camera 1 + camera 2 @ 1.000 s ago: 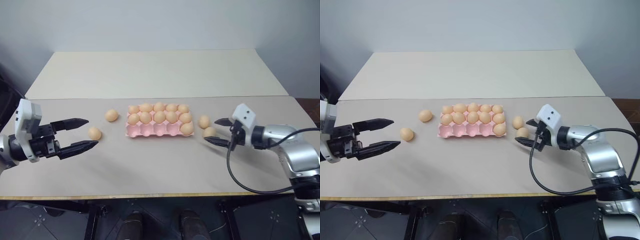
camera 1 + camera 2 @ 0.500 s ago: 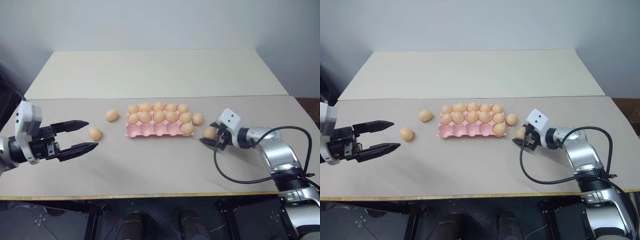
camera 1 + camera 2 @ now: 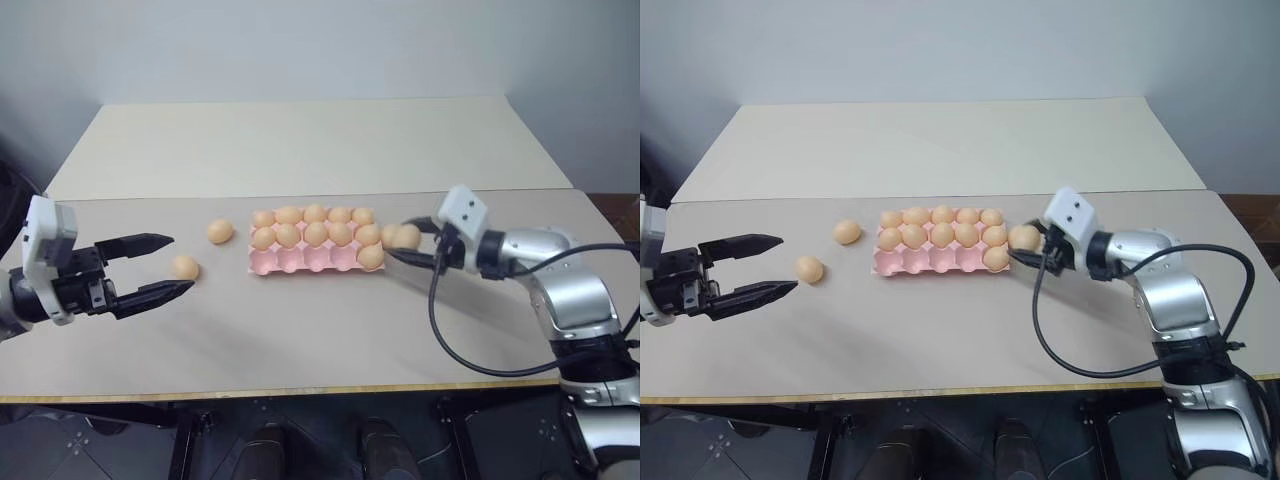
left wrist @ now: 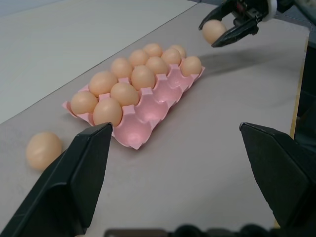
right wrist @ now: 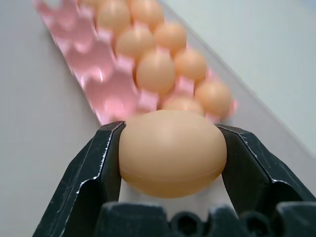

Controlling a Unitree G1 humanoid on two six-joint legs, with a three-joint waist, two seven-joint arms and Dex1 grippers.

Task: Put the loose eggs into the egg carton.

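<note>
Your right gripper [image 5: 170,153] is closed on one egg [image 3: 406,237], with a finger on each side of it, and it holds the egg above the table [image 3: 330,320], just beside the right end of the carton [image 3: 300,261]. The carton lies about at the middle of the table, with its long sides along the front edge. Its back row and middle row are full of eggs, and the front row has one egg [image 3: 371,256] in the cup at the right end; the other four cups of that row have no egg. Two loose eggs lie on the table to the left of the carton: one [image 3: 220,231] near its back left corner, and the other [image 3: 184,266] more to the left and closer to the front edge. Your left gripper [image 3: 165,267] is wide open and holds nothing, near the left edge, and its fingertips are well above the table, higher than this second egg.
</note>
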